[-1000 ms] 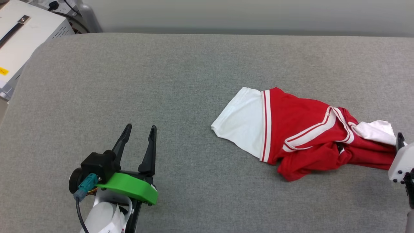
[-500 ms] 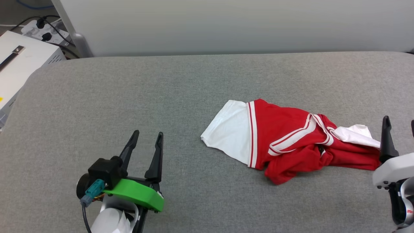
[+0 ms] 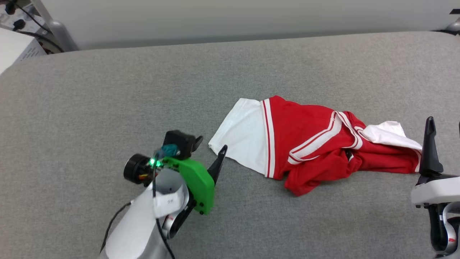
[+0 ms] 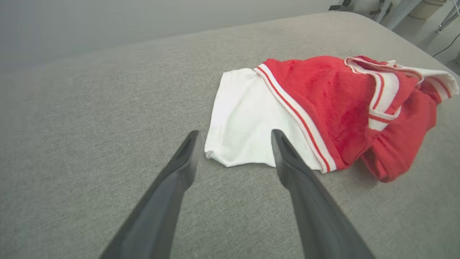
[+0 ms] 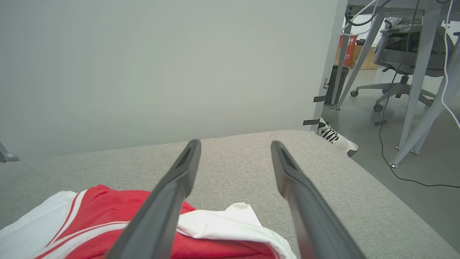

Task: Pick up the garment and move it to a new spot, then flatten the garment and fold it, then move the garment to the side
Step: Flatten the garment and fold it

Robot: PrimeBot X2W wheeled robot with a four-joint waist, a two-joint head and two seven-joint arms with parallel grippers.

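The garment [image 3: 309, 144] lies crumpled on the grey table, red with a white sleeve spread flat at its left end and a second white sleeve bunched at its right end. My left gripper [image 3: 212, 144] is open, turned to point right, its fingertips just short of the flat sleeve's near corner. In the left wrist view that sleeve's edge of the garment [image 4: 323, 100] lies just beyond the tips of my left gripper [image 4: 234, 133]. My right gripper [image 3: 445, 124] is open beside the garment's right end. In the right wrist view my right gripper [image 5: 234, 142] hangs above the table, the garment [image 5: 107, 208] under its left finger.
The grey padded table [image 3: 107, 100] reaches a pale wall at the back. A white box [image 3: 14, 50] and cables sit off the far left corner. Past the table's right end are a shoe [image 5: 336, 138], desk legs and an office chair [image 5: 399, 54].
The head camera has shifted. My left gripper has swung right and turned, coming from well left of the garment up to the white sleeve. The right gripper stays by the garment's right end.
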